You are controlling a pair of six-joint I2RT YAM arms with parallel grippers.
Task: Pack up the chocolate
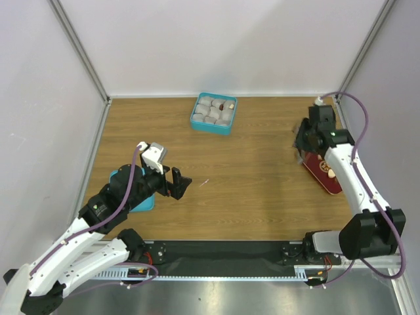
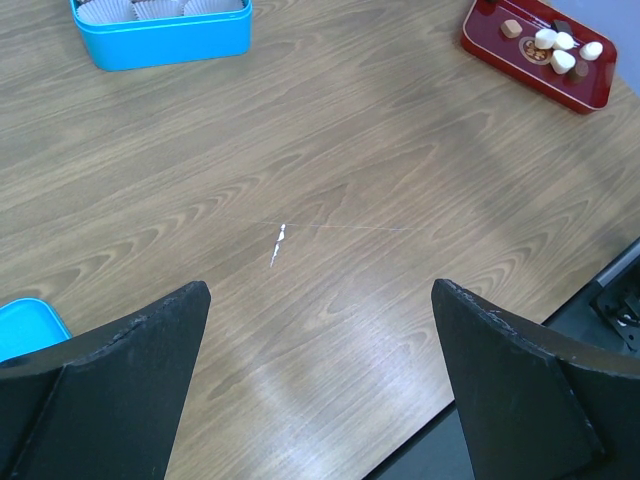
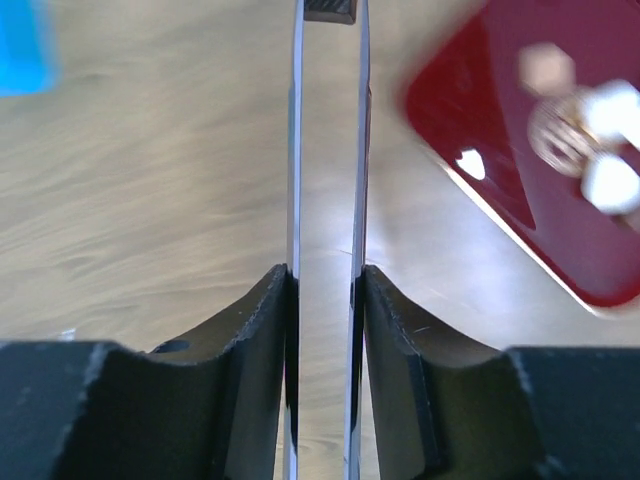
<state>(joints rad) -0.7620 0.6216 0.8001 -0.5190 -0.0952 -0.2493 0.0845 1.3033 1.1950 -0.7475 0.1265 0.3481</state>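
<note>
Chocolate (image 2: 563,60) beside illegible emblem (image 2: 541,48), red tray (image 2: 480,38)

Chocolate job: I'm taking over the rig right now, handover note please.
Left gripper: open, empty, over bare table.
Right gripper: shut on tweezers, near the red tray.
Chocolate: mostly on the red tray; one dark and one light piece appear to sit in the blue box among paper cups.
Done: two pieces packed.
Left: move the rest into the cups.
</note>
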